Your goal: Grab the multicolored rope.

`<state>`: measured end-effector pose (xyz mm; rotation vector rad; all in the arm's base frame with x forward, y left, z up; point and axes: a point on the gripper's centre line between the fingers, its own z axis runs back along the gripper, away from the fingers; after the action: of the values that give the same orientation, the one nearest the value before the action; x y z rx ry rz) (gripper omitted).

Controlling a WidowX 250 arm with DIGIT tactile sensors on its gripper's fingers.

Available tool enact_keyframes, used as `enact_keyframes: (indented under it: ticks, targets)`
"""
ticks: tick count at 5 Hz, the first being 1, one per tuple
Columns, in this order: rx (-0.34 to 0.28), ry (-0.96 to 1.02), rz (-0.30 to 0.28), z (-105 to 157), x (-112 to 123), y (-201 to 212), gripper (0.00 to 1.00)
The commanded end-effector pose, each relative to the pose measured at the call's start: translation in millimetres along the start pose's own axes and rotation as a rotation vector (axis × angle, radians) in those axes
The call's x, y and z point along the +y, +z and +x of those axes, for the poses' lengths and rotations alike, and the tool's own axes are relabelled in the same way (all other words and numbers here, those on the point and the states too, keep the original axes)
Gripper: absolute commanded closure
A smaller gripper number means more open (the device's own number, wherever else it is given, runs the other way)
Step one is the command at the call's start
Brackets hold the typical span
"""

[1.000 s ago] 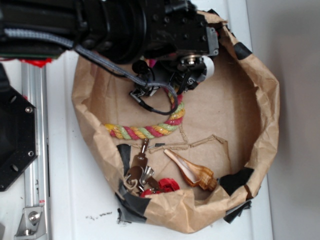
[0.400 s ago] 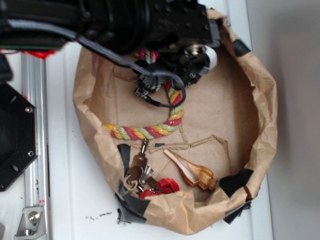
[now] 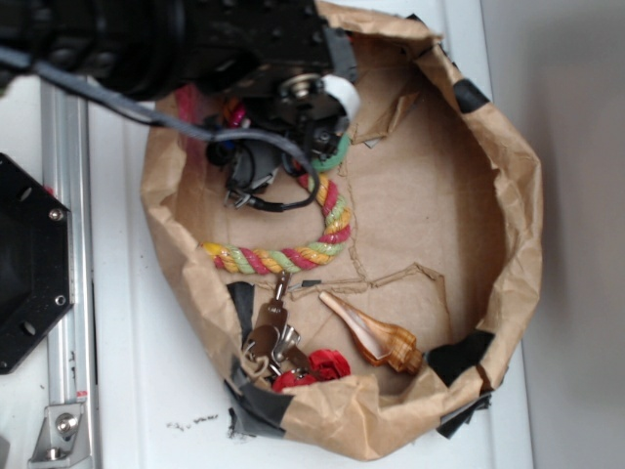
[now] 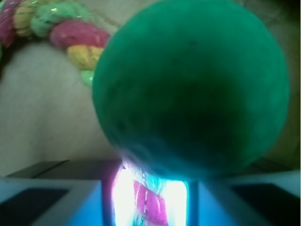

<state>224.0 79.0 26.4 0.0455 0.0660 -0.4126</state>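
The multicolored rope (image 3: 283, 258), twisted from red, yellow and light-green strands, lies curved on the floor of a brown paper basin (image 3: 513, 205). Its upper end rises to a green ball (image 3: 337, 153) under the black arm. My gripper (image 3: 311, 132) sits over that end. In the wrist view the green ball (image 4: 193, 89) fills most of the frame. A pink and green stretch of the rope shows between the fingers of my gripper (image 4: 149, 200), which is shut on it. More of the rope (image 4: 70, 35) runs across the top left.
A brown and white seashell (image 3: 376, 337), a metal clasp (image 3: 273, 337) and a red piece (image 3: 317, 366) lie at the basin's near side. A grey braided cable (image 3: 117, 98) hangs from the arm. An aluminium rail (image 3: 68, 244) runs along the left.
The arm has shifted left and toward the back of the basin. The rope's upper end has gone with it, and the green ball now shows beside the gripper.
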Motion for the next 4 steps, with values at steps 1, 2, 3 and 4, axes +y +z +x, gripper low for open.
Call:
enact_keyframes:
  ticks: [1, 2, 3, 4]
  targets:
    - [-0.153, 0.138, 0.028, 13.4, -29.6, 71.9, 1.0]
    - [-0.161, 0.221, 0.004, 19.8, -30.7, 78.3, 1.0]
    - [-0.159, 0.264, -0.025, 28.5, -31.3, 84.6, 1.0]
    - [-0.133, 0.252, -0.021, 35.1, -34.8, 82.6, 1.0]
